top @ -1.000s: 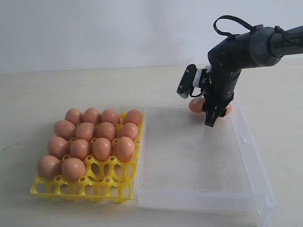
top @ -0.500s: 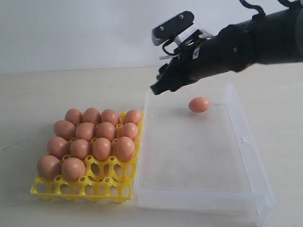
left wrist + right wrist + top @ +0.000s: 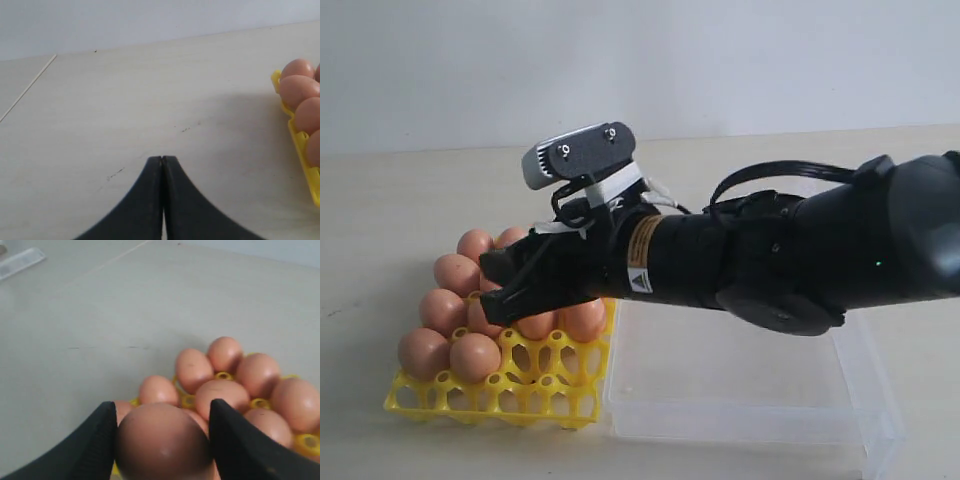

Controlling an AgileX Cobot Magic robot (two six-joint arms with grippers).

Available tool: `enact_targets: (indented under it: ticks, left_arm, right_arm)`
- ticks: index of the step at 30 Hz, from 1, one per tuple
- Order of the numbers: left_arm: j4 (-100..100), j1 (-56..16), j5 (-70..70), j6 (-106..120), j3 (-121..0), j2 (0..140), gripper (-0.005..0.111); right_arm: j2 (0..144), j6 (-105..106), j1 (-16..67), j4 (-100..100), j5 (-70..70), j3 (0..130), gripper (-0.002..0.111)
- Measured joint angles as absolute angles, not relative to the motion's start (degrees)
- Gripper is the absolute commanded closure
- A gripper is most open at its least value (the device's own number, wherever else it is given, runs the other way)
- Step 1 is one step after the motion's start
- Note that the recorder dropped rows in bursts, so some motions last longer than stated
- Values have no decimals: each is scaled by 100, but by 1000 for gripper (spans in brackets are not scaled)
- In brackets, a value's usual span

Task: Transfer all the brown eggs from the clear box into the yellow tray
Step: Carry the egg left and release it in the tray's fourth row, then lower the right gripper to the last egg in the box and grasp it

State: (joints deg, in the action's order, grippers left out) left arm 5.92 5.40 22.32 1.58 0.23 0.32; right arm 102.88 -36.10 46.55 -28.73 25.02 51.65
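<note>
From the side of the room, the right arm stretches low across the scene, and the right gripper [image 3: 500, 287] hangs over the yellow tray [image 3: 490, 400], which sits on the pale tabletop [image 3: 400, 200]. Brown eggs [image 3: 425, 352] fill the tray's far rows, while the nearest row of cups is bare only at its right end. The clear box [image 3: 740, 415] lies just beside the tray on its right, and the arm hides much of it. From here I cannot tell what sits between the fingers.

The left wrist camera shows the left gripper [image 3: 162, 161] with its two dark fingers pressed together, holding nothing, over bare tabletop [image 3: 125, 90]. The tray's edge [image 3: 300, 145] and a few brown eggs [image 3: 297, 90] show off to one side, well apart from it.

The right wrist camera settles it. The right gripper [image 3: 163, 411] is clamped on the held egg [image 3: 162, 445], with a black finger [image 3: 95, 440] against each side. Beyond it sit the other brown eggs [image 3: 220, 395] in the yellow tray [image 3: 222, 375].
</note>
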Motion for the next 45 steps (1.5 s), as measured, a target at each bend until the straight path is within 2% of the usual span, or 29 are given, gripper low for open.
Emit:
enact_targets:
  ticks: [10,17,21,25,26,28,34,37,42,43,45]
  left_arm:
    - [592,540,2232,158,23,32,107]
    - [592,540,2232,158,23,32,107]
    - [592,540,2232,158,23,32,107]
    - [592,540,2232,158,23,32,107]
    - [592,540,2232,158,23,32,107]
    - [592,540,2232,158,23,32,107]
    - [592,540,2232,158,23,32,107]
    - [592,540,2232,158,23,32,107]
    - [592,540,2232,158,23,32,107]
    - [592,540,2232,158,23,32,107]
    - [592,540,2232,158,23,32,107]
  right_arm:
    - [10907,-5162,4655,-3896,3056,5147,108]
    - [11198,-5319,4655,-3976,3221,5147,106]
    - [11445,-5130,4633,-3952,3428,5147,95]
    - [11544,-4849,4635,-3790,3508,5126,69]
    - [11544,-4807,4635,-3733,3508,5126,59]
    - [11544,-4708,4635,-3518,3521,5126,48]
    - [11357,-4686,4635,-3239,3323,5126,47]
    - [10567,-4712,4635,-3224,2553,5126,50]
    - [9447,-4038,4439,-2957,-668,5696,50]
    - [9357,-3577,4135,-2705,-1900,6034,50]
    - [9426,-3332,3744,-2458,-2745,6345,50]
